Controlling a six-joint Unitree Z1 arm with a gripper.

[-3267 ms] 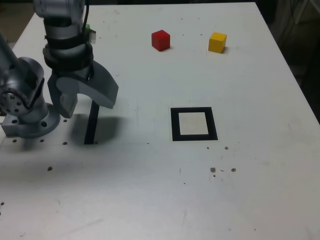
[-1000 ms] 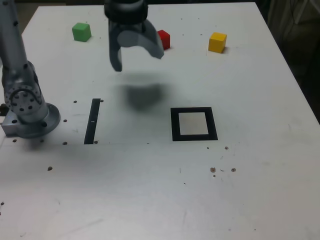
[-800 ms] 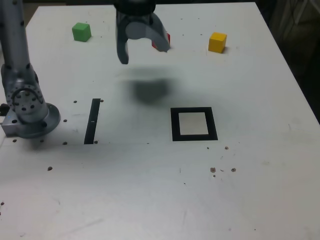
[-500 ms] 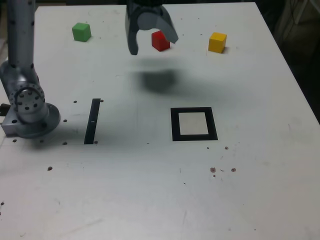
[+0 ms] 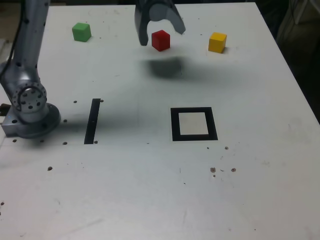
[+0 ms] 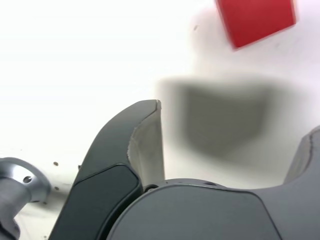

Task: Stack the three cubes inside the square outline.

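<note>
Scanning the exterior view from its left: the green cube [image 5: 81,31] sits untouched at the far edge. The gripper [image 5: 161,33], jaws wide apart and empty, has travelled rightward and now hangs over the red cube [image 5: 160,40], so a pickup looks imminent. The yellow cube [image 5: 217,42] lies further right. The square outline [image 5: 193,124] is nearer, with nothing in it yet.

3 cubes on the tabletop [image 5: 250,190]: 1 green cube [image 5: 81,31] at 11 o'clock, 1 red cube [image 5: 161,40] at 12, 1 yellow cube [image 5: 217,42] at 1. 1 square outline [image 5: 194,124] near centre. 1 thin black strip [image 5: 92,121] at 9. 1 arm, 1 end effector [image 5: 160,25].
</note>
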